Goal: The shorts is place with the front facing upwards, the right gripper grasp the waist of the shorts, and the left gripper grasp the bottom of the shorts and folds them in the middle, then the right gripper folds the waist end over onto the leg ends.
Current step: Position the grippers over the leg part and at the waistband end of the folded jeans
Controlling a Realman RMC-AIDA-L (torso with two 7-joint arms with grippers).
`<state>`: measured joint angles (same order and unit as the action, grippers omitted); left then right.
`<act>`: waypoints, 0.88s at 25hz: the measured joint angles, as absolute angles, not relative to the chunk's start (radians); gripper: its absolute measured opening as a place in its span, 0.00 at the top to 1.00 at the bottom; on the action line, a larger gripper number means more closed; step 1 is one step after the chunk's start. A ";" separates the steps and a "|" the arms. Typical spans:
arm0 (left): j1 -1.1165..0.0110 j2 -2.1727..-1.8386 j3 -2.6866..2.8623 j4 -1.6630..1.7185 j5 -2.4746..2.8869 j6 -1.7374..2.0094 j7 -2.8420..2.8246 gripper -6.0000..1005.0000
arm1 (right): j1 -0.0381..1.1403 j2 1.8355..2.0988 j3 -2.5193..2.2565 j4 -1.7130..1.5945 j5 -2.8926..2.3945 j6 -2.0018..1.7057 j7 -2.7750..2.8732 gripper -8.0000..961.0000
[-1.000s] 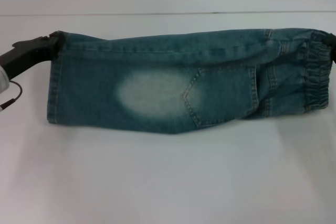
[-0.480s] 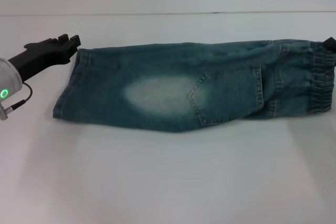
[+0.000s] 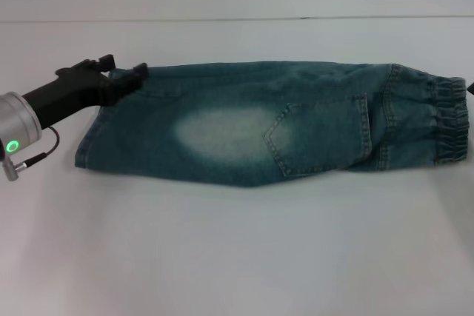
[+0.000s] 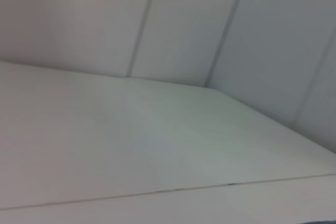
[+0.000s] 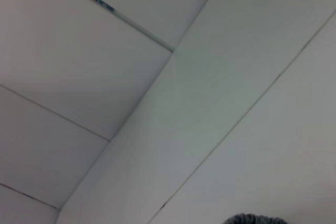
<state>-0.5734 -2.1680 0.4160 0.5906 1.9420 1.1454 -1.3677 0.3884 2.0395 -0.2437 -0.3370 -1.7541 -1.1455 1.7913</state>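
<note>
The denim shorts (image 3: 274, 131) lie flat on the white table, folded lengthwise, with a faded patch and a back pocket facing up. Their leg ends point left and the elastic waist (image 3: 450, 120) points right. My left gripper (image 3: 124, 66) rests over the far left corner of the leg ends, its two black fingers spread apart, and the cloth there lies flat. Only a dark sliver of my right gripper (image 3: 470, 86) shows at the picture's right edge, beside the waist. In the right wrist view a bit of gathered waistband (image 5: 254, 219) peeks in.
The white table (image 3: 237, 249) stretches wide in front of the shorts. A seam line (image 3: 237, 18) runs across the table behind them. Both wrist views show mostly white wall panels and table surface.
The shorts have dropped from being held taut to lying flat and have shifted slightly right. My left gripper let go of the leg corner and moved right over it. The right gripper has drawn back toward the edge.
</note>
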 joint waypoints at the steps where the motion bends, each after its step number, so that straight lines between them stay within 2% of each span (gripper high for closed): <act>1: -0.571 -2.169 0.418 0.591 1.942 1.162 -1.357 0.46 | 0.376 2.040 -0.255 -0.350 -1.755 -1.159 1.789 0.32; 4: -0.570 -2.172 0.434 0.577 1.940 1.183 -1.320 0.34 | 0.334 2.046 -0.299 -0.398 -1.764 -1.186 1.783 0.13; 11: -0.569 -2.175 0.569 0.552 1.940 1.189 -1.222 0.17 | 0.311 2.048 -0.324 -0.424 -1.834 -1.200 1.761 0.13; 16: -0.576 -2.172 0.621 0.556 1.940 1.217 -1.188 0.19 | 0.335 2.054 -0.343 -0.424 -1.845 -1.200 1.750 0.13; 22: -0.582 -2.174 0.656 0.556 1.940 1.219 -1.180 0.41 | 0.352 2.058 -0.369 -0.423 -1.847 -1.188 1.746 0.14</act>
<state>-0.5818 -2.1740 0.6558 0.5565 1.9404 1.2189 -1.1797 0.3515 2.0583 -0.3692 -0.4231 -1.8469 -1.1878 1.7462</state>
